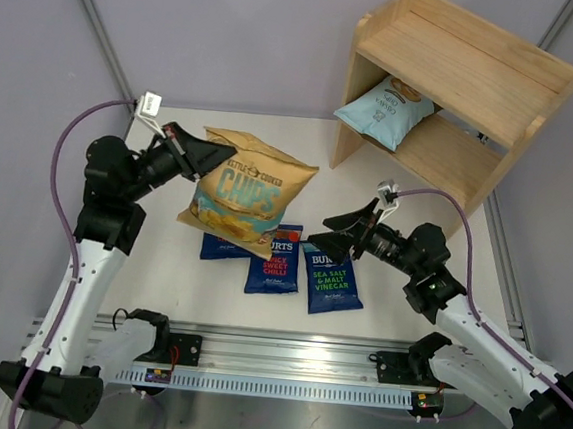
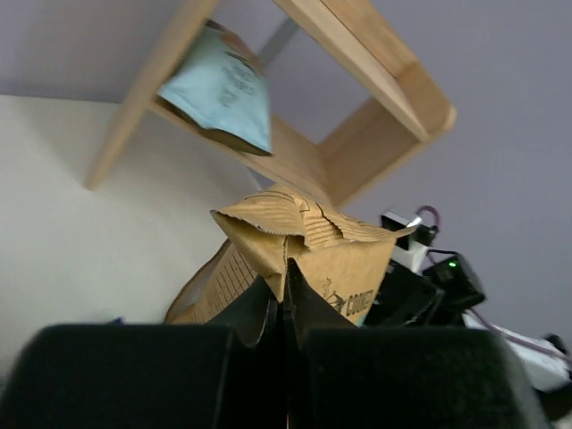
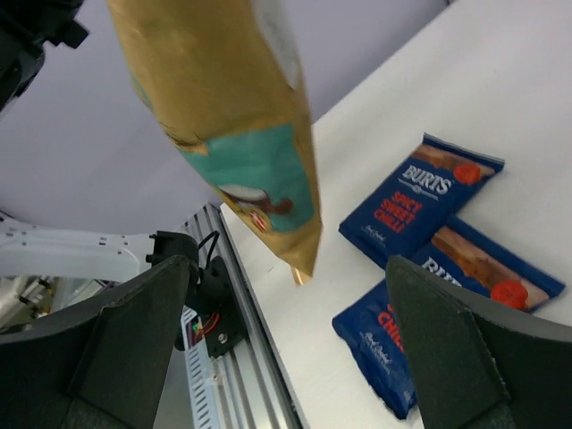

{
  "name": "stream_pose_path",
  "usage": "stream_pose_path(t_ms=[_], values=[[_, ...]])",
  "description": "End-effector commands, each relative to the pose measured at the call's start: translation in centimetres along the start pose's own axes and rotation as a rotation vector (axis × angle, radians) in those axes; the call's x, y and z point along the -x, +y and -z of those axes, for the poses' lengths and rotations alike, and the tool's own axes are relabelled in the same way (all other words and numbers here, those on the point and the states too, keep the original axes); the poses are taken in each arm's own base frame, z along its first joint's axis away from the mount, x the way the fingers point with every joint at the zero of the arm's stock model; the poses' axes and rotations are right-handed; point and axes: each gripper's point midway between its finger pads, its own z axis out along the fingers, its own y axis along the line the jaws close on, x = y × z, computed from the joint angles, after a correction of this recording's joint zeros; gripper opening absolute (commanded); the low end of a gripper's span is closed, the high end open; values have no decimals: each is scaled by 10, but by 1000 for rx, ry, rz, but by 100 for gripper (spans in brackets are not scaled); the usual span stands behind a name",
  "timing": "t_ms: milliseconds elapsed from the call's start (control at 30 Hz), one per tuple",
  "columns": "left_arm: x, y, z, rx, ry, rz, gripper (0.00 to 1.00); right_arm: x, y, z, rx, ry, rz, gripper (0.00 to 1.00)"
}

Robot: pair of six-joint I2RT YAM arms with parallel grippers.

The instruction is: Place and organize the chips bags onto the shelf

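Observation:
My left gripper (image 1: 211, 155) is shut on the top edge of the yellow-and-teal Kettle chips bag (image 1: 246, 193) and holds it hanging above the table. In the left wrist view the fingers (image 2: 268, 308) pinch the bag's crimped top (image 2: 313, 241). Three dark-blue Burts bags lie flat below: one (image 1: 221, 248) partly under the yellow bag, a chilli one (image 1: 275, 259), and a sea-salt one (image 1: 329, 277). My right gripper (image 1: 320, 234) is open and empty, well above the table. The pale-blue bag (image 1: 386, 111) lies on the lower tier of the wooden shelf (image 1: 460, 64).
The shelf stands at the back right; its top tier (image 1: 451, 53) holds nothing. A metal rail (image 1: 284, 360) runs along the near table edge. The right wrist view shows the hanging yellow bag (image 3: 223, 116), Burts bags (image 3: 420, 201) and the rail (image 3: 259, 357).

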Motion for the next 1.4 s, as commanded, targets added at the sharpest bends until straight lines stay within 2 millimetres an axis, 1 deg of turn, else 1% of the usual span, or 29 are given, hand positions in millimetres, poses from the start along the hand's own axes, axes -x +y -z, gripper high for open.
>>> stream_pose_path(t_ms=[0,33,100,133,167,200,233,300,433,667,700,733,767,800,833,867,900,933,967,1033,1100,1133,1167,1200,1233,1267,1300,1333,1367], values=[[-2,-38,-23,-113,-42,155,0,37,29,-14,61,-184,179,99],[-7,-40,-29,-120,-35,175,0,37,29,-18,59,-183,223,100],[-14,-56,-35,-157,-34,224,0,40,18,-22,6,-195,233,100],[-19,-58,-38,-166,-33,241,0,40,14,-25,-10,-190,247,99],[-18,-66,-40,-192,-45,243,0,40,10,-26,-28,-189,250,99],[-22,-72,-42,-197,-45,260,0,40,9,-26,-33,-193,258,99],[-24,-74,-44,-201,-45,266,0,37,5,-25,-42,-190,261,99],[-25,-80,-45,-211,-54,280,0,39,5,-21,-49,-199,299,99],[-29,-84,-47,-239,-36,332,0,43,14,-9,-21,-237,393,99],[-32,-112,-41,-333,4,359,0,47,22,-5,22,-253,529,100],[-30,-118,-40,-347,5,355,0,48,25,-5,29,-257,544,99],[-33,-121,-40,-353,20,353,0,50,26,-4,35,-261,575,100],[-38,-129,-39,-374,46,342,0,49,31,-4,57,-256,589,99],[-38,-135,-39,-390,58,338,0,53,35,-4,72,-261,608,100],[-42,-137,-42,-396,74,340,0,50,44,-4,122,-247,619,99],[-51,-144,-43,-416,108,342,0,52,51,-4,152,-249,627,99],[-54,-147,-44,-426,119,342,0,56,58,-5,179,-256,629,100],[-56,-150,-46,-431,128,340,0,54,63,-7,209,-242,619,99],[-64,-152,-50,-435,149,339,0,56,67,-8,226,-246,617,99],[-67,-156,-52,-441,163,331,0,58,79,-6,276,-250,616,100],[-69,-157,-55,-443,175,305,0,61,86,-3,296,-251,609,85],[-70,-154,-55,-424,181,300,0,62,86,-1,287,-249,602,77],[-65,-153,-56,-417,154,264,0,64,86,0,278,-248,598,59],[-65,-151,-55,-395,150,249,0,67,90,4,274,-257,599,53],[-62,-151,-55,-389,137,224,0,67,89,6,264,-253,586,47],[-56,-153,-54,-398,113,165,2,67,91,8,267,-252,582,42],[-54,-156,-52,-410,105,133,9,70,96,11,273,-258,560,35],[-51,-162,-49,-444,93,91,15,70,98,13,276,-253,542,32],[-50,-168,-44,-488,86,5,29,71,100,15,278,-252,526,30]])
